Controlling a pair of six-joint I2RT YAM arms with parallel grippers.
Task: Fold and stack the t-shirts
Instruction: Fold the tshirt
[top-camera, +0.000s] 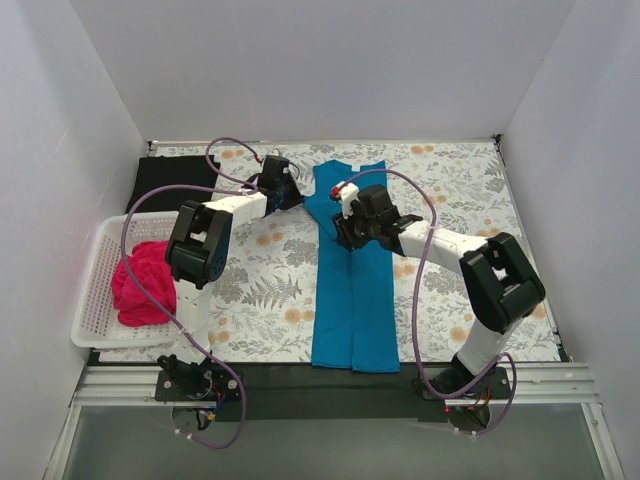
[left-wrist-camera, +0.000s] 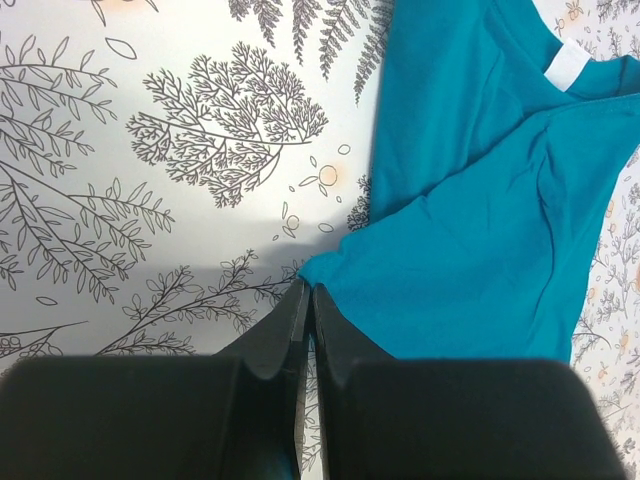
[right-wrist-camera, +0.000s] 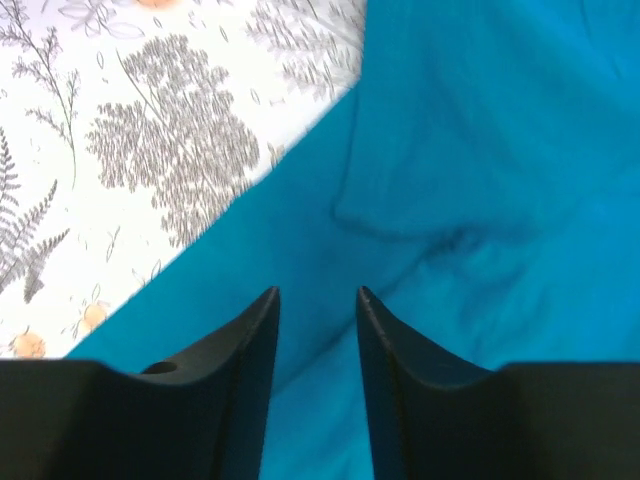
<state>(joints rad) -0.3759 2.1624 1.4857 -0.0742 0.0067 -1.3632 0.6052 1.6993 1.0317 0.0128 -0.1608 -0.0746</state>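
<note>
**Teal-blue t-shirt**: laid along the middle of the table and folded lengthwise into a narrow strip. Its hem end is set at the near edge. Its collar end, marked by the white neck label, is splayed wider toward the far edge. The lengthwise fold is judged done and the crosswise fold not yet made.

**Left gripper**: fingers are pressed together, with the tips set at the pointed corner of teal cloth that juts from the strip's left side. Whether a thin edge is nipped between them cannot be told. This placement is judged to serve drawing the stray corner inward.

**Right gripper**: fingers are spread apart and poised at the cloth near the strip's left margin, with teal seen in the gap and nothing visibly clamped. A creased ridge is seen just ahead of the tips. The pose is read as preparation for gathering or pinning the layers.

**Black t-shirt**: laid flat at the far-left corner.

**Magenta-pink t-shirt**: bunched and unfolded inside the white basket at the left edge.

**Open room:** bare table is shown between basket and strip, and from the strip to the right edge, so cloth can be swept to either side.
</note>
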